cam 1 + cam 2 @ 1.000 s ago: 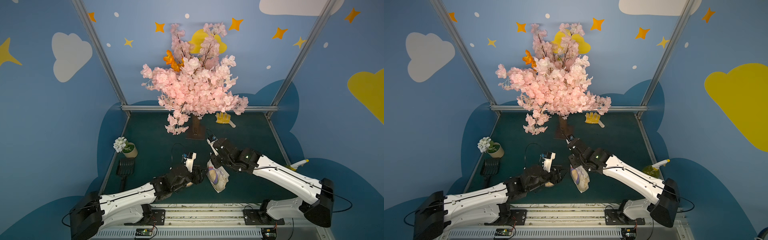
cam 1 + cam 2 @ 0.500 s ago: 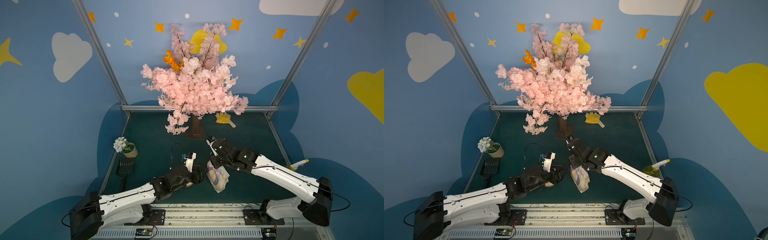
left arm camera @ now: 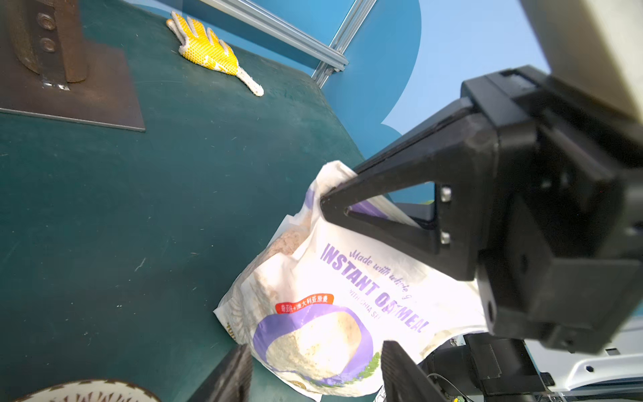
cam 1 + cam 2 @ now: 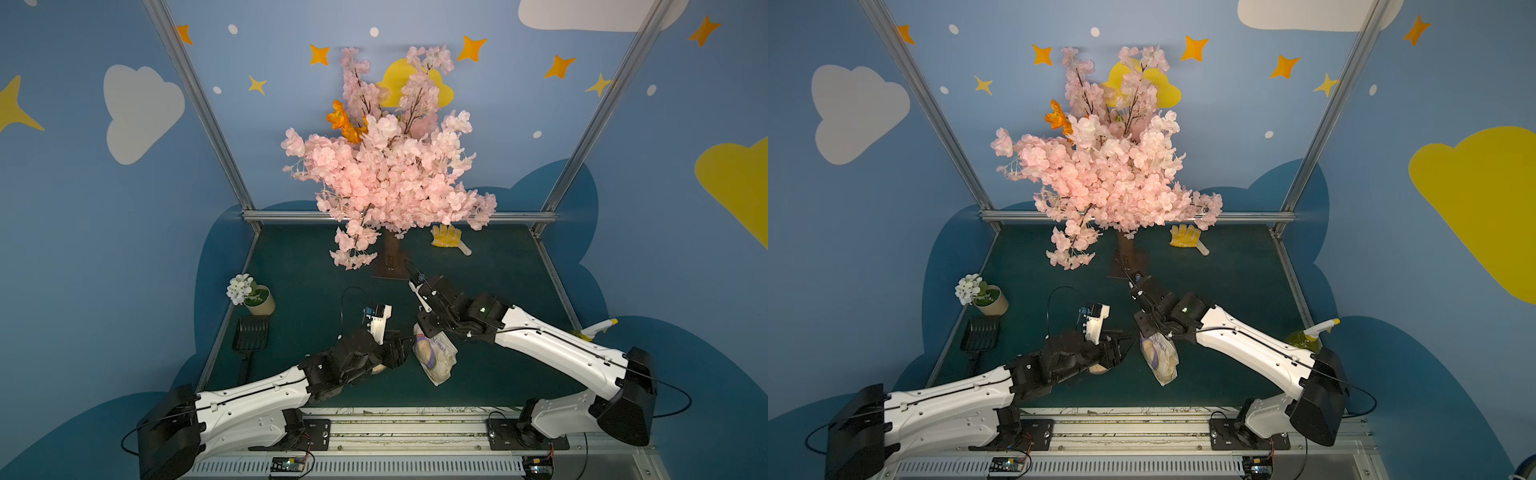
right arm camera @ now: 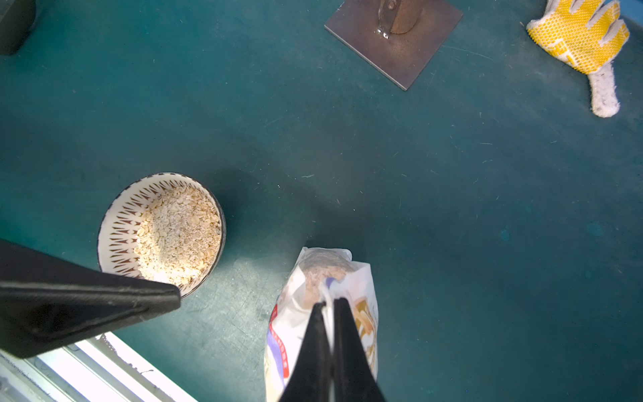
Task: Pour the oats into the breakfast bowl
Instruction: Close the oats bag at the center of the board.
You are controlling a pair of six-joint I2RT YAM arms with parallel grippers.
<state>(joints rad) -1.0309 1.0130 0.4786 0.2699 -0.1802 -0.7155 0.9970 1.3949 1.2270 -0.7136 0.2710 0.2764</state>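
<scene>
right gripper (image 5: pixel 328 304): clenched on the top edge of the instant oatmeal bag (image 3: pixel 348 278), plastic pinched flat between the jaws.
left gripper (image 4: pixel 401 347): released, jaws apart, empty, poised over the breakfast bowl (image 5: pixel 114 222).
bag: hangs just beside the bowl, apart from its rim; flakes show inside.
oats (image 5: pixel 177 233): a heap sits in the bowl.
step: pour looks done or paused.
next: either tip the bag over the bowl again, or set it down clear of the rim.

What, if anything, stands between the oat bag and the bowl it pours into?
The open left claw hangs over the bowl on the side facing the bag, partly blocking the way; nothing else shows between them.
</scene>
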